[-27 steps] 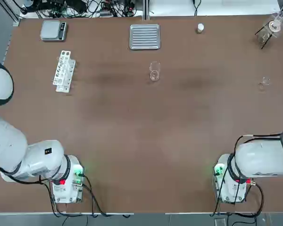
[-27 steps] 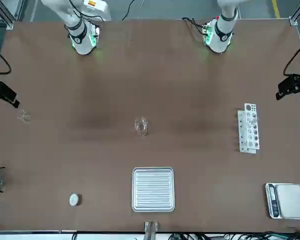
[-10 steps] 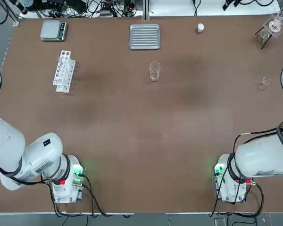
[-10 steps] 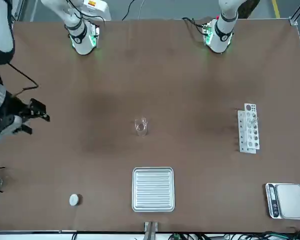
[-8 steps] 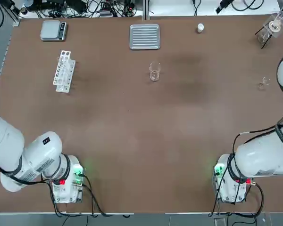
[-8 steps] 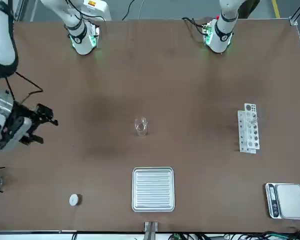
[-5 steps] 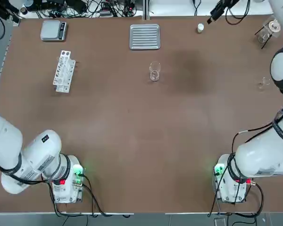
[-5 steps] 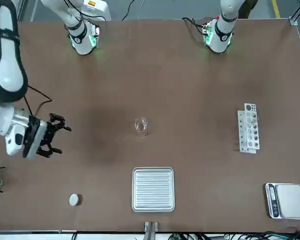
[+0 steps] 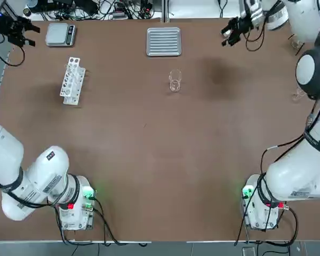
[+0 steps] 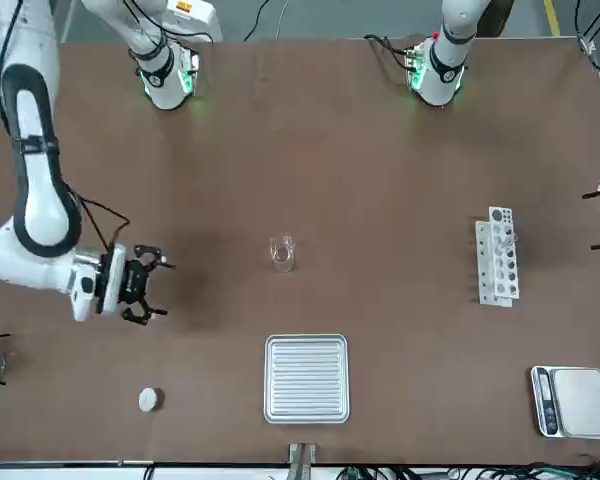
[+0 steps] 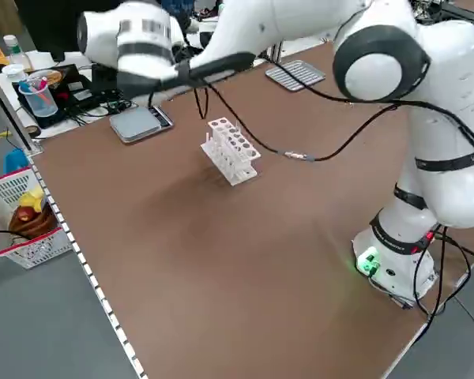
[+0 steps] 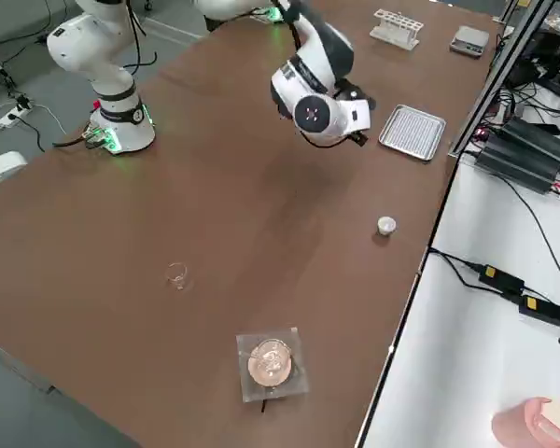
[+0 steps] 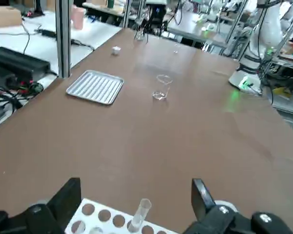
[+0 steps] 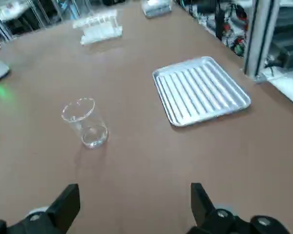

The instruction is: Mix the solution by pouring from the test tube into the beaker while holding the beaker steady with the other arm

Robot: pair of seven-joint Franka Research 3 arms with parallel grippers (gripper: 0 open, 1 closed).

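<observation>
Clear glass, the beaker (image 9: 174, 81) stands upright and alone mid-table, just short of the ribbed metal tray (image 9: 164, 41). The right gripper (image 10: 153, 284) hangs beside the tray, fingers spread wide and empty, well apart from the beaker. The left gripper (image 13: 136, 204) hovers off to the side of the white rack (image 9: 72, 80), open and well away from the test tube (image 13: 140, 212)

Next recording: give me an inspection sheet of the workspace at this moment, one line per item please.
Surface: brown table, nothing spilled.
Job's things: beaker upright mid-table; test tube in white rack.
Clutter: ribbed metal tray, scale, small white cap, flask on stand, tiny glass vessel.
Grippers: left gripper open, away from rack; right gripper open, apart from beaker.
Cables: bundles behind table's far edge.
Surroundings: benches, red basket.
</observation>
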